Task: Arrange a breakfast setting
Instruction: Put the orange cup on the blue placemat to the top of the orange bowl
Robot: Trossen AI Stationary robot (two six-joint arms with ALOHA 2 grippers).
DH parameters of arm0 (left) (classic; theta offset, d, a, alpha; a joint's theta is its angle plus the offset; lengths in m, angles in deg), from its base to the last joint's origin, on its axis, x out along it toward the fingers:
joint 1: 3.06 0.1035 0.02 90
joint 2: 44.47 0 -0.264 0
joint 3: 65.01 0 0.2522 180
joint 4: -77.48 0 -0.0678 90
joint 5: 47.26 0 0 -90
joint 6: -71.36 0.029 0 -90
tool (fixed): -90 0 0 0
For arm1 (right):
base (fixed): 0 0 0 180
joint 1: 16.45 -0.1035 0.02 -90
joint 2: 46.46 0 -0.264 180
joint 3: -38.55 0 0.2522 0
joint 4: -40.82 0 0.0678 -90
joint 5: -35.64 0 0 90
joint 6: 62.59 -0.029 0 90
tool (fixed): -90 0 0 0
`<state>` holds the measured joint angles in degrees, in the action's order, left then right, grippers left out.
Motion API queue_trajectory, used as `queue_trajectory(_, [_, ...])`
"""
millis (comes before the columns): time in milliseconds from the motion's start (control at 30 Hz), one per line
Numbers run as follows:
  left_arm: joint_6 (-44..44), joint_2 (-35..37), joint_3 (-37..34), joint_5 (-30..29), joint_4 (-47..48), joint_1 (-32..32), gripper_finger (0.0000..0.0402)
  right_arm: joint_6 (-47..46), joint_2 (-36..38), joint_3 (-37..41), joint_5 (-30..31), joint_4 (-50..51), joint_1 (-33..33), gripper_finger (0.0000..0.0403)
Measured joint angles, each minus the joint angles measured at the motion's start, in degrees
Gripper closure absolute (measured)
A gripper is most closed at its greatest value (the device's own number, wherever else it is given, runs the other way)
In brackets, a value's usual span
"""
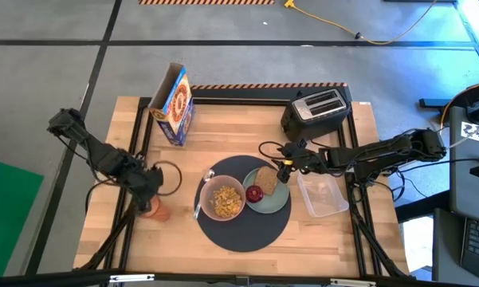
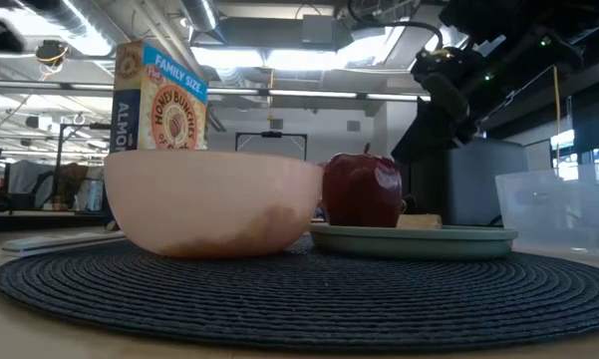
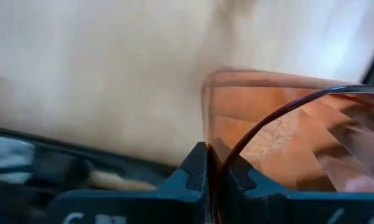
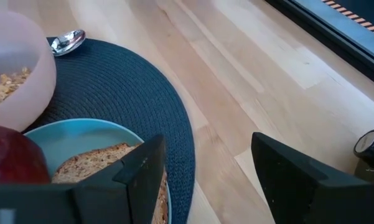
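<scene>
- The round dark grey mat (image 1: 245, 209) lies near the table's front middle and serves as the landmark; the bowl, plate and spoon rest on it.
- The translucent pink bowl (image 1: 222, 199), with cereal in it, sits on the mat's left half; the pale green plate (image 1: 274, 200) on its right half carries the toast slice (image 1: 266, 181) and small red fruit (image 1: 254, 193).
- The amber cup (image 1: 155, 209) is held up off the table, well to the mat's left (the one piece outside the setting); it looks clear, orange-tinted and thin-walled.
- The left gripper (image 3: 213, 163) is pinched closed on the cup's rim, so I judge the coming move runs rightward toward the mat.
- The right gripper (image 1: 288, 166) hovers over the mat's right edge above the plate, fingers apart, holding nothing.
- The metal spoon (image 1: 202, 194) lies just left of the bowl, its long axis running front to back.
</scene>
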<state>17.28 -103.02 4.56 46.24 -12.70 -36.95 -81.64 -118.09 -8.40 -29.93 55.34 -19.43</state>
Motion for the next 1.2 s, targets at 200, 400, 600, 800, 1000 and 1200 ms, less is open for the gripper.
queue_trajectory(200, [-1.0, 0.0, 11.7, -18.2, 6.3, 3.4, 0.0398, 0.9, 0.0, 0.0, -0.5, -0.9, 0.0, 0.0173])
queue_trajectory(400, [-2.4, -3.6, 18.1, -28.4, 5.7, 13.7, 0.0399, 1.3, 0.0, 0.0, -1.1, -1.2, 0.0, 0.0173])
queue_trajectory(600, [7.1, -12.2, 22.8, -26.8, -0.2, 27.6, 0.0398, 1.3, 0.0, -0.2, -1.1, -1.3, 0.0, 0.0173])
queue_trajectory(800, [17.6, -21.2, 27.6, -15.1, -7.8, 39.6, 0.0396, 3.0, 0.0, -0.2, -0.2, -0.9, 0.0, 0.0173])
queue_trajectory(1000, [24.3, -30.7, 32.4, -7.6, -7.5, 47.5, 0.0395, 3.5, 0.0, -0.2, 3.6, 1.1, 0.0, 0.0173])
queue_trajectory(1200, [30.2, -37.8, 36.7, -2.3, -7.8, 51.3, 0.0396, 5.7, 2.1, -0.3, 7.6, 0.7, 0.0, 0.0173])
